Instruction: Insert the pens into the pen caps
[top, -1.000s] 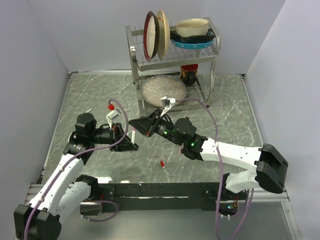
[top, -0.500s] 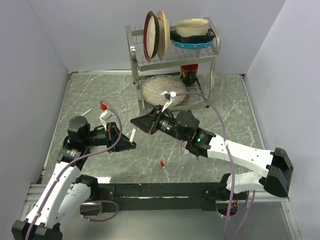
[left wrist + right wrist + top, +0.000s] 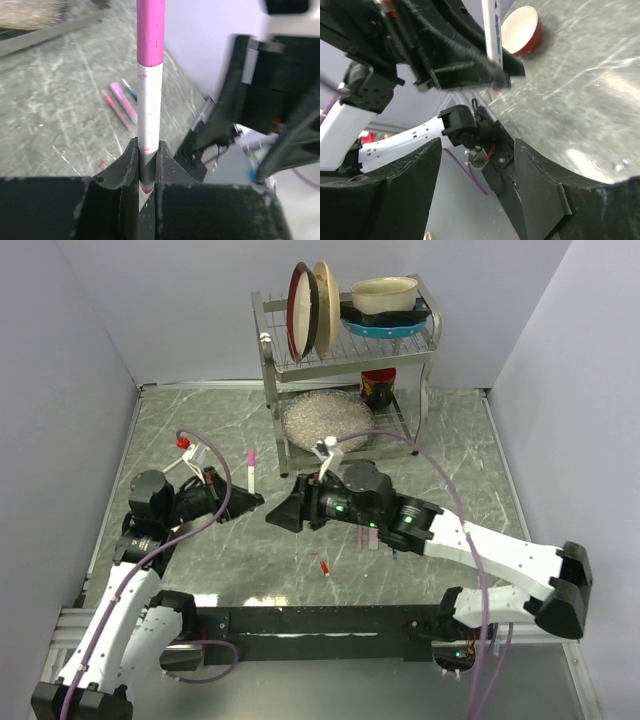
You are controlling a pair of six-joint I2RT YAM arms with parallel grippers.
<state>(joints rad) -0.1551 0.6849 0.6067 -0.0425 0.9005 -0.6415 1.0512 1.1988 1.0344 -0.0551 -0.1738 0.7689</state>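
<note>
White pink-capped pen [image 3: 150, 110] in tight left pincer [image 3: 146, 156]

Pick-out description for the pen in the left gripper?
Find the dish rack at the back. Front-left of it, the left gripper pinches a white pen. Pink-capped, it is held aloft; the other pens lie flat.

- right gripper [image 3: 280, 517] jaws have spread wide, now off the magenta cap [image 3: 250, 456]
- left gripper [image 3: 245, 498] has drawn back left; the two grippers are now apart
- white pen [image 3: 252, 478] has swung upright, cap on its tip
</note>
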